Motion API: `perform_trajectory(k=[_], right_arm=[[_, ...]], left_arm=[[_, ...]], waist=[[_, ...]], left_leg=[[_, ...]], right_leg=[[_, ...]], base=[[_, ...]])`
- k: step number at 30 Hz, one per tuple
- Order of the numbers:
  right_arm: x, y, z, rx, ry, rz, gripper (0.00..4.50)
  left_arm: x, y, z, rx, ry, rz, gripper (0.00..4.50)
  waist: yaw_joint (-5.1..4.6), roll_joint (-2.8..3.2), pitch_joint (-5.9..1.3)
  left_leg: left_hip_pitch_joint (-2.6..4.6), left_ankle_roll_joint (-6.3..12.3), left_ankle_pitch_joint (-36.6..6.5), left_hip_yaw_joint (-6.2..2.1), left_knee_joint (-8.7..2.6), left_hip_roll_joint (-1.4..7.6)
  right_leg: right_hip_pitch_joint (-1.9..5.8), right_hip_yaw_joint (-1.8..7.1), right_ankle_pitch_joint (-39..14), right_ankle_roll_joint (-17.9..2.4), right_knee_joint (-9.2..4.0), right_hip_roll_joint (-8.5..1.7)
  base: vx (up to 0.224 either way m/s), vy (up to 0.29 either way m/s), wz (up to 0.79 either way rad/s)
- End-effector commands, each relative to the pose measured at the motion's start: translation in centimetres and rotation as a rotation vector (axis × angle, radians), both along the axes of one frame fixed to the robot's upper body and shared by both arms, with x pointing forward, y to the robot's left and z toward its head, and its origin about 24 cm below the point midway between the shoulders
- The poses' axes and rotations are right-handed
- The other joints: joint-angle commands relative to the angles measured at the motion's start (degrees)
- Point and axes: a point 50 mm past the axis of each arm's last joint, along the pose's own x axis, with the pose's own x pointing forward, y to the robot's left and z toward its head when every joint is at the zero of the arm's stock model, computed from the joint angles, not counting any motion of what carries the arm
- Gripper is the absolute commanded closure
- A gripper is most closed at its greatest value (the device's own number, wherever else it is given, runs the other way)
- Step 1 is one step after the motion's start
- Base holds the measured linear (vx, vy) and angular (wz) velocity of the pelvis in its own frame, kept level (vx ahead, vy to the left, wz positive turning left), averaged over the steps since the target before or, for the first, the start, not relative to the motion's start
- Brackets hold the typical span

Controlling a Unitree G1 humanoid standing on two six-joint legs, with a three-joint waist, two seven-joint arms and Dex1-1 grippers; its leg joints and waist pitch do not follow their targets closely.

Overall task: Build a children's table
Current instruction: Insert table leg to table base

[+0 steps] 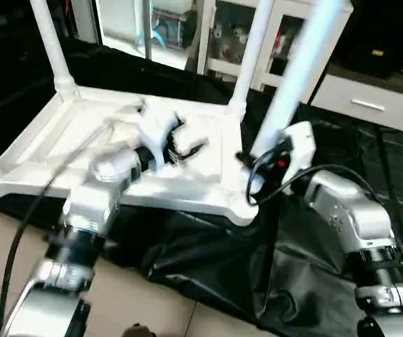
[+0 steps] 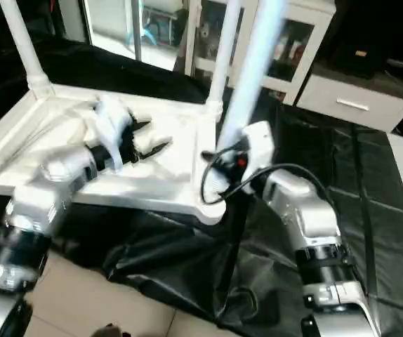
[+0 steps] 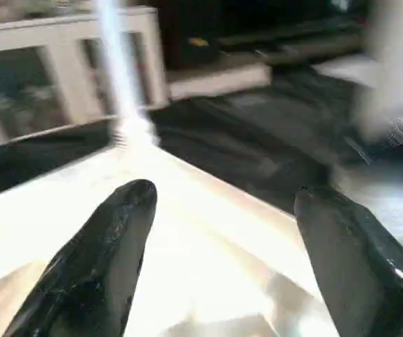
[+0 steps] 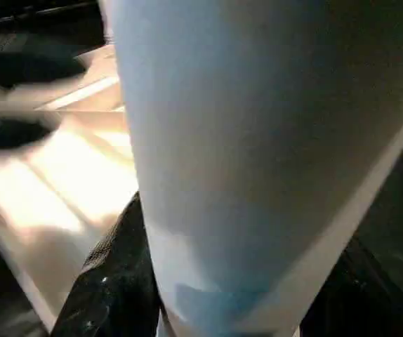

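No legible text; right tool [image 1: 258, 165] grips leg [image 1: 296, 77].

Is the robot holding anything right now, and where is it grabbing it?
Yes. The right end effector grips a white table leg near its lower end, by the tabletop's near corner. The left end effector is open above the tabletop, holding nothing.

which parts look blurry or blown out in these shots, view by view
Left eye view: the left gripper over the tabletop is motion-smeared. Right eye view: the leg in the right gripper is streaked pale blue. Left wrist view: the tabletop glares to plain white and the background is soft. Right wrist view: the leg is close and out of focus.
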Motion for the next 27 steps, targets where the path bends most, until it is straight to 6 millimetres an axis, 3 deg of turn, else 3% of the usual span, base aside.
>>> perform_trajectory(k=[1,4,6,8,9,14,17,19,21,27], right_arm=[[0.3,-0.5,0.6,-0.010,-0.041,-0.019,2.63],[0.3,-0.5,0.8,0.016,-0.045,-0.017,2.63],[0.3,-0.6,0.9,0.018,-0.050,-0.019,2.63],[0.1,-0.5,0.9,0.020,-0.058,-0.003,2.63],[0.0,-0.3,1.0,0.030,-0.058,0.017,2.63],[-1.3,0.7,1.2,0.034,-0.056,0.142,2.63],[-1.5,0.6,1.2,0.035,-0.052,0.152,2.63],[-1.6,0.6,1.2,0.032,-0.049,0.160,2.63],[-1.6,0.5,1.2,0.030,-0.048,0.165,2.63],[-1.9,0.5,1.2,0.014,-0.035,0.205,2.63]], left_arm=[[-0.7,-1.1,-1.2,0.070,0.015,-0.120,0.94],[-1.3,-1.1,-3.0,0.180,0.080,-0.247,0.94],[-1.6,-1.2,-3.9,0.223,0.112,-0.312,0.58],[-1.8,-1.2,-4.8,0.283,0.132,-0.365,0.54],[-1.7,-1.1,-5.1,0.300,0.141,-0.373,0.32],[-0.6,-0.1,-5.9,0.381,0.174,-0.347,0.09],[-0.2,0.3,-5.9,0.382,0.211,-0.327,0.00],[0.0,0.5,-5.9,0.392,0.217,-0.332,0.31],[0.0,0.5,-5.9,0.392,0.224,-0.337,0.37],[0.2,0.0,-5.7,0.365,0.254,-0.391,0.79]], waist=[[-0.43,0.79,-4.62],[-0.89,0.69,-4.52],[-1.18,0.77,-4.46],[-1.35,0.82,-4.42],[-1.61,0.89,-4.44],[-1.89,1.07,-4.62],[-2.02,1.18,-4.35],[-2.04,1.11,-4.30],[-2.08,1.30,-4.12],[-1.95,1.01,-4.13]], left_leg=[[0.86,-2.51,-9.76,-0.33,-4.43,1.31],[0.83,-2.11,-10.28,-0.32,-4.48,1.21],[0.84,-2.23,-11.15,-0.29,-4.52,1.29],[0.89,-2.29,-11.64,-0.34,-4.57,1.33],[0.84,-2.20,-12.14,-0.38,-4.58,1.36],[0.90,-1.27,-11.61,-0.47,-4.43,1.32],[0.96,-1.75,-13.17,-0.46,-4.57,1.48],[0.98,-1.80,-13.63,-0.43,-4.55,1.46],[1.10,-1.88,-14.43,-0.43,-4.62,1.48],[1.02,-1.40,-13.89,-0.46,-4.60,1.55]], right_leg=[[2.80,2.52,-5.27,-9.47,-3.68,-2.67],[2.89,2.57,-5.39,-9.77,-3.74,-2.74],[2.85,2.65,-6.74,-9.86,-3.82,-2.84],[2.79,2.66,-7.41,-10.01,-3.94,-2.90],[2.87,2.66,-7.28,-10.21,-3.94,-2.91],[3.08,2.67,-4.49,-10.39,-3.71,-2.80],[2.91,2.63,-6.09,-12.21,-3.85,-3.04],[2.85,2.66,-6.99,-12.38,-3.96,-3.04],[2.70,2.70,-8.02,-12.23,-4.19,-3.02],[2.83,2.70,-8.10,-12.39,-4.16,-3.21]], base=[[0.000,0.000,0.00],[0.000,0.000,0.00],[0.000,0.000,0.00],[0.000,0.000,0.00],[0.000,0.000,0.00],[0.000,0.000,0.00],[0.000,0.000,0.00],[0.000,0.000,0.00],[0.000,0.000,0.00],[0.000,0.000,0.00]])
